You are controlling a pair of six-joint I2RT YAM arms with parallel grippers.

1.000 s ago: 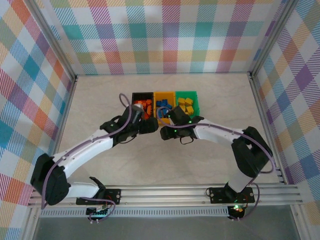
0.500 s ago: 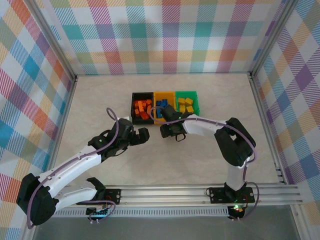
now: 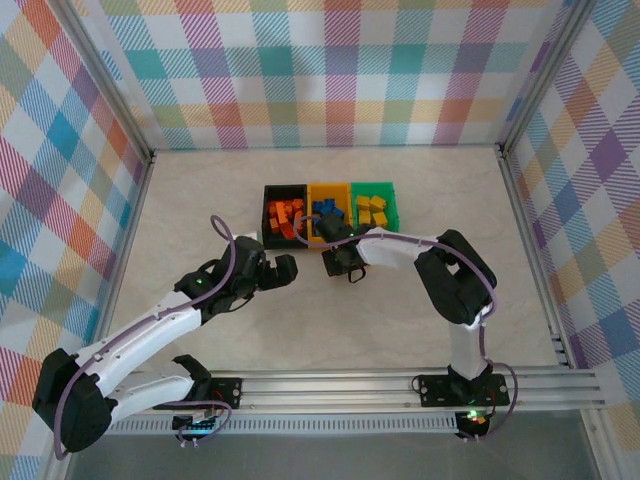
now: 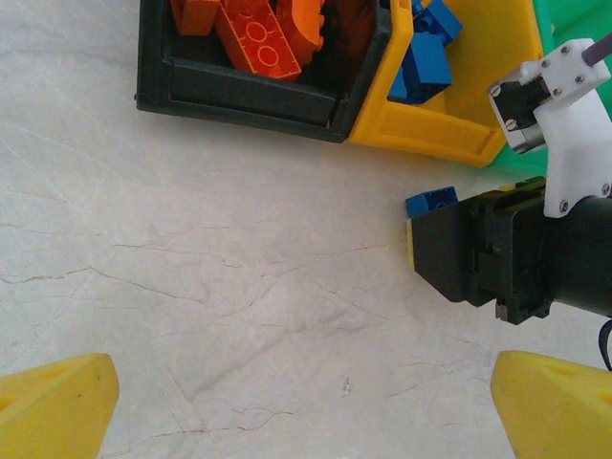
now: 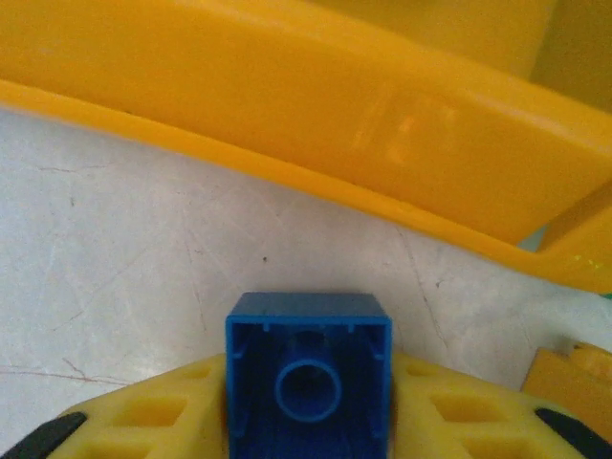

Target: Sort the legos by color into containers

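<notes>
The black bin [image 3: 272, 195] holds orange-red legos [image 4: 258, 38], the yellow-orange bin [image 3: 312, 236] blue legos [image 4: 421, 67], and the green bin [image 3: 393, 205] yellow legos [image 3: 371, 209]. My right gripper [image 5: 308, 421] is closing on a blue brick [image 5: 308, 368], hollow underside toward the camera, just in front of the yellow-orange bin's near wall [image 5: 287, 105]. In the left wrist view that blue brick [image 4: 431, 202] shows at the right gripper's tip. My left gripper [image 4: 306, 406] hangs open over bare table, left of the right gripper [image 3: 337, 258], its yellow fingertips [image 4: 53, 402] wide apart.
The three bins stand joined in a row at the table's middle back. Plaid walls and metal posts [image 3: 525, 200] close in the table [image 3: 200, 200] on three sides. A small orange piece [image 5: 564, 378] shows at the lower right of the right wrist view.
The left arm has drawn back from the black bin toward the near left and now holds still. The right gripper has come down to the table and closed in on the blue brick.
</notes>
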